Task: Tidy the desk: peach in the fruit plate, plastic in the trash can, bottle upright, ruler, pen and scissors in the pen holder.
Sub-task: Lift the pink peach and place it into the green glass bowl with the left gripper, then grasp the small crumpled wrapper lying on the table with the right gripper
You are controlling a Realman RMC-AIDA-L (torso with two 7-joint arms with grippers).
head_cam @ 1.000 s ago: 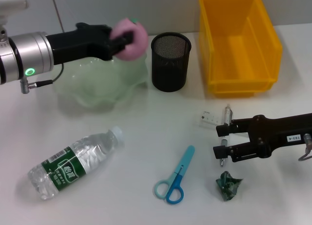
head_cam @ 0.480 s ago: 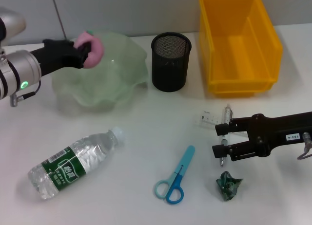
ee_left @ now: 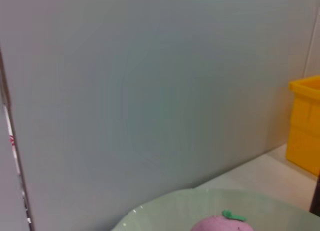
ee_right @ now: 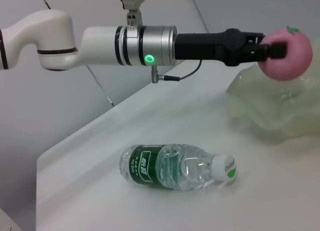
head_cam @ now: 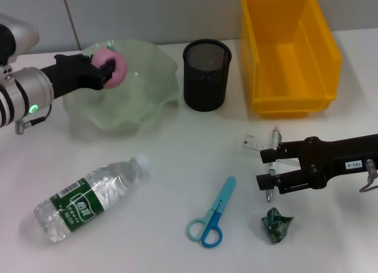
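- Wrapper [head_cam: 276, 224], crumpled green plastic, lies nearest on the bench [head_cam: 177, 166], with blue scissors [head_cam: 211, 216] to its left; both well apart from the mesh pen holder [head_cam: 207, 74].
- Bottle [head_cam: 88, 197] lies on its side at near left, cap pointing toward the fruit plate; not yet upright.
- Right gripper [head_cam: 269, 169] sits over the bench at mid-right, arm coming in level from the right edge, fingers parted well above the pen [head_cam: 272, 161], which lies across the clear ruler [head_cam: 253, 143]. The pads do not touch it.
- Risk there, as I judge it: closing once lowered could catch the ruler too, or nudge the pen so it rolls out of the grip.
- Left gripper [head_cam: 105, 70] reaches in horizontally from the left, clamped on the pink peach [head_cam: 112, 66], held above the left half of the green fruit plate [head_cam: 147, 101].
- Risk: the peach looks above the bowl floor, so releasing at this height may let it bounce or roll toward the wavy rim.
- Yellow bin [head_cam: 289, 54] stands at the far right.
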